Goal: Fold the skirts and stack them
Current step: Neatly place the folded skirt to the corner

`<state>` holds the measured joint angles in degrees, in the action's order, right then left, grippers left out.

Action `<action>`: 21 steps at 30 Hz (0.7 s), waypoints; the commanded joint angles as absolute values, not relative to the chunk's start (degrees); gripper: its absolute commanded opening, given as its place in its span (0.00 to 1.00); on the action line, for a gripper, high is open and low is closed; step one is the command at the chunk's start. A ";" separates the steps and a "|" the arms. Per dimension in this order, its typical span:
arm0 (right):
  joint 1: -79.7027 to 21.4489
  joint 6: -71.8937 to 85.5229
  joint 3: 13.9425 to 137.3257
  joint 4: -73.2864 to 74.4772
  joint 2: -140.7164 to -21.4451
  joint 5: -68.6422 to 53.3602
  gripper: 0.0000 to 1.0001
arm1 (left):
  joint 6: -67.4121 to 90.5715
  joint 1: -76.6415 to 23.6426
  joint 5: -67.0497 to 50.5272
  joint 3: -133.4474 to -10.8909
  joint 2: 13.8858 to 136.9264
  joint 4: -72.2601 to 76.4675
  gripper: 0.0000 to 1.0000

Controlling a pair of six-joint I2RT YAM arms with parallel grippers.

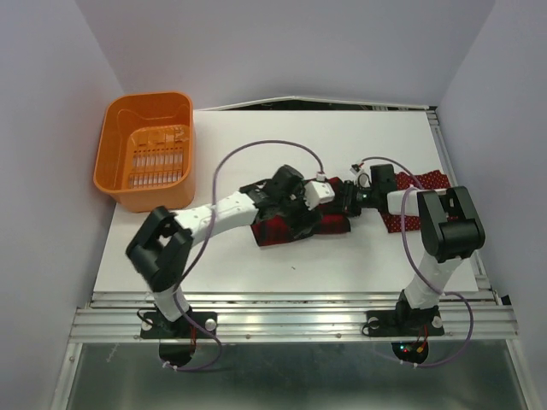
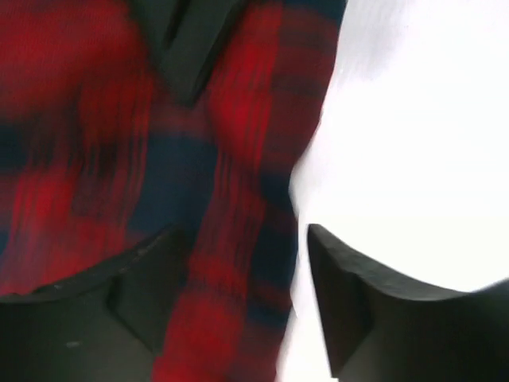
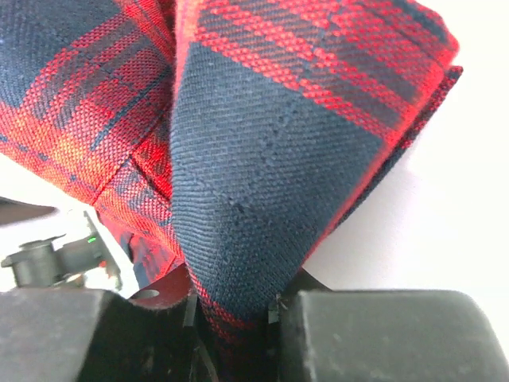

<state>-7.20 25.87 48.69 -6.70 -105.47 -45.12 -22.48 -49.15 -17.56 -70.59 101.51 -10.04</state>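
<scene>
The right gripper [image 3: 274, 306] is clamped on a fold of the plaid skirt [image 3: 278, 159] at mid-table, likely for folding it over. The left gripper [image 2: 238, 310] is held open above it. The dotted skirt [image 1: 432, 179] is laid nearby.

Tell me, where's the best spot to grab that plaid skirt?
Probably its right end, coming from the right: there the plaid skirt bunches into a raised fold thin enough to pinch, where the right gripper is shut on it.

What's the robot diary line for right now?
left gripper: open over plaid skirt | right gripper: shut on plaid skirt | polka-dot skirt: lying aside
</scene>
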 commanded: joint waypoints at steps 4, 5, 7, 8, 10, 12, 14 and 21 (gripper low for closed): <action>-7.29 16.27 50.62 1.92 -100.02 -34.02 0.08 | 8.41 -35.18 -18.81 -59.87 82.88 -9.92 0.89; -7.29 15.91 50.63 2.19 -100.11 -33.75 0.08 | 10.70 -33.42 -18.72 -59.59 83.23 -11.06 0.90; -7.82 14.77 51.06 3.59 -100.37 -32.88 0.08 | 14.57 -27.97 -21.78 -58.19 84.11 -12.05 0.90; -7.82 13.72 51.41 4.21 -100.81 -32.61 0.06 | 18.16 -26.30 -23.19 -55.23 83.68 -10.74 0.93; -7.82 13.10 51.94 5.53 -101.16 -31.30 0.06 | 20.38 -24.18 -23.56 -52.83 83.15 -8.62 0.96; -7.82 12.22 52.73 6.24 -101.60 -30.41 0.06 | 22.49 -24.17 -23.47 -49.49 83.15 -7.57 0.98; -8.44 11.08 54.04 7.73 -101.86 -28.92 0.06 | 24.42 -23.99 -22.16 -46.60 83.06 -5.46 0.98; -10.19 7.83 56.86 11.51 -102.74 -24.88 0.06 | 29.26 -24.34 -25.83 -43.25 87.09 3.13 0.98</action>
